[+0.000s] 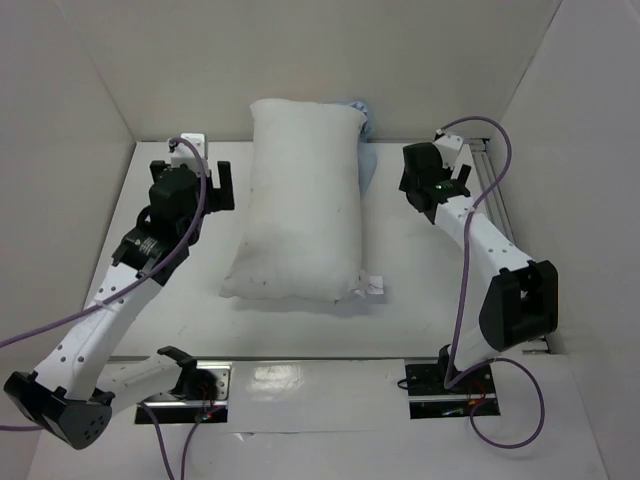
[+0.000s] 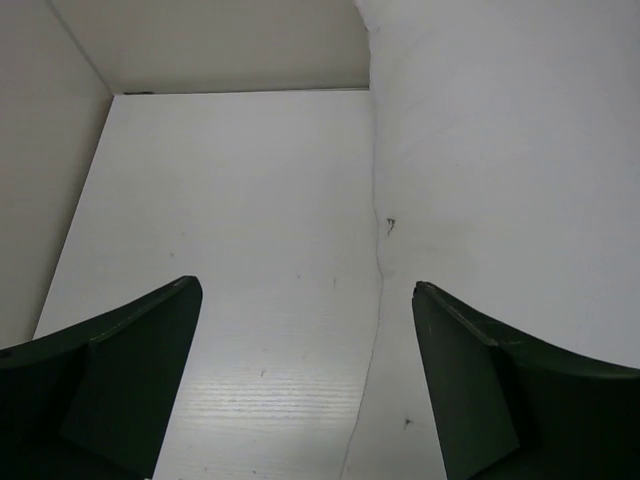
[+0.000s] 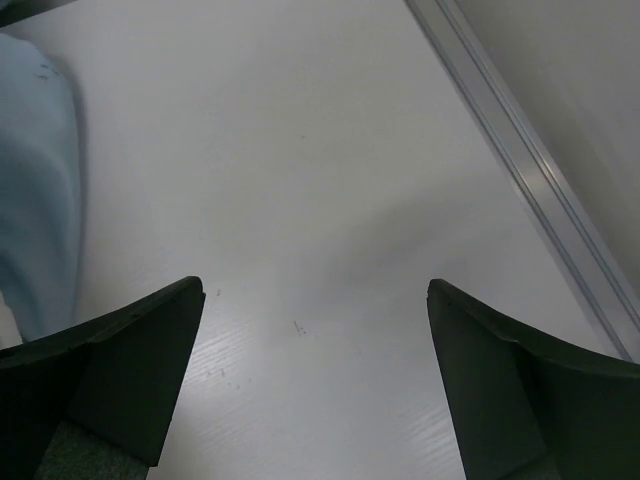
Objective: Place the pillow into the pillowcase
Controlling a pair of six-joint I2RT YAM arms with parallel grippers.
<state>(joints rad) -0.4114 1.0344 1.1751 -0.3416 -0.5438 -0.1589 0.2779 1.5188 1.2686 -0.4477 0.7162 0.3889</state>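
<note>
White and plump, the pillow [image 1: 300, 200] lies flat on the table [image 1: 400, 300], lengthwise between the two arms, with a small tag [image 1: 374, 286] poking out at its near right corner and a few faint dark specks on its cover. The left gripper [image 1: 195, 170] hovers just off the pillow's left flank, its jaws spread wide and holding nothing. From the left wrist camera, that gripper [image 2: 305, 290] looks down on bare table in the gap between its fingers. The pillow [image 2: 500, 150] rises on the side of the right-hand finger, and its edge runs down through the gap close to that finger. Whether the finger touches the cushion cannot be told. A white wall stands beyond the left-hand finger. The pillowcase [image 1: 362, 125], light blue and limp, shows only as a bunched bit of cloth behind the pillow's far right corner, trailing a little way down its right side. The right gripper [image 1: 437, 188] hangs near that corner, apart from the pillow, its jaws also wide open and empty. In the right wrist view, the gripper [image 3: 315, 290] has only bare white table between its fingers. The pillowcase [image 3: 35, 180] lies outside the left-hand finger as a smooth pale blue fold, not between the jaws. An aluminium rail [image 3: 520, 160] runs along the table's edge well outside the right-hand finger.
</note>
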